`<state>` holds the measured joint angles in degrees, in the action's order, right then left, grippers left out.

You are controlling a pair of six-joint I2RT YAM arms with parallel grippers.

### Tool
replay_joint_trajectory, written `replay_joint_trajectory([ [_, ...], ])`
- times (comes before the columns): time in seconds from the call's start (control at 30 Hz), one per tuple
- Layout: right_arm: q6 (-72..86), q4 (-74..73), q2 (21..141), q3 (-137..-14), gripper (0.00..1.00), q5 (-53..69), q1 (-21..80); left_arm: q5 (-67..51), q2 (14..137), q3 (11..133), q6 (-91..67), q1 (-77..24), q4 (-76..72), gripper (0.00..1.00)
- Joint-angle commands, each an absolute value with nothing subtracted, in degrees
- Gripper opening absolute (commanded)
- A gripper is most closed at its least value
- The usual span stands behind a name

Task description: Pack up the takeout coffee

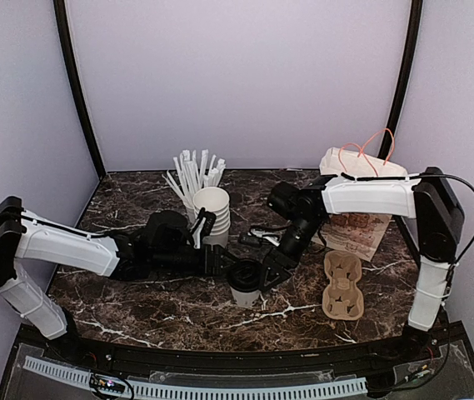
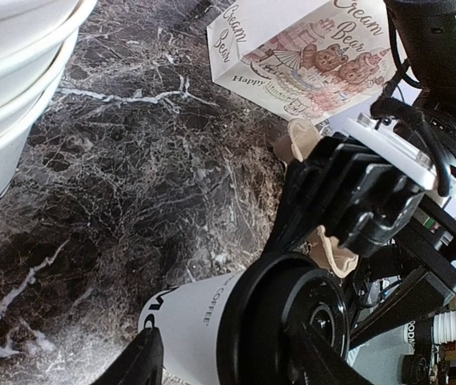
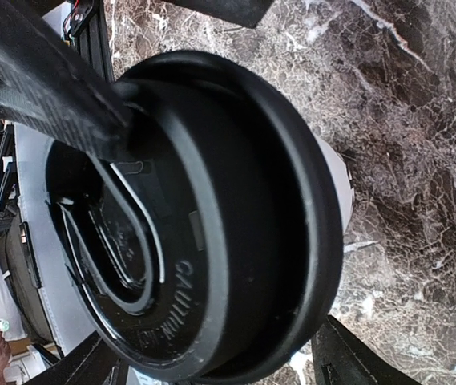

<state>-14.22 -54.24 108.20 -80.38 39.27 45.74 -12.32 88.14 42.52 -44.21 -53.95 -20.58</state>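
The takeout coffee [image 1: 245,293], a white cup with black lettering and a black lid, stands front-centre on the marble table [image 1: 137,308]. My left gripper [image 1: 230,268] reaches in from the left with its jaws about half open. In the left wrist view, the left gripper [image 2: 232,361] has one finger [image 2: 143,357] low beside the cup body [image 2: 187,321]. The other finger [image 2: 316,349] lies across the lid top. My right gripper [image 1: 263,272] comes from the right. In the right wrist view, the right gripper [image 3: 219,369] has fingers [image 3: 348,357] against opposite sides of the lid [image 3: 236,224].
A stack of lidless white cups [image 1: 212,208] and a cup of white straws [image 1: 191,179] stand just behind the left gripper. A printed paper bag [image 1: 361,225] with orange handles lies at the right. A brown cardboard cup carrier [image 1: 342,287] lies in front of the bag.
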Motion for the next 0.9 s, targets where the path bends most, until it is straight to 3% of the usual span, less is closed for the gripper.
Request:
replay_joint_trajectory([
  [0.0,-13.3,-52.8,110.2,-82.1,0.79,38.9,45.3,-12.1,86.7,40.4,-44.5,-54.4,-19.7,0.57],
  [0.77,-13.8,-54.4,111.5,-84.3,0.89,44.3,42.7,-11.3,86.7,40.3,-45.2,-54.7,-18.3,0.54],
  [0.87,-13.9,-54.5,111.9,-84.4,0.98,45.3,42.7,-10.6,86.7,40.5,-45.2,-54.9,-17.5,0.55],
])
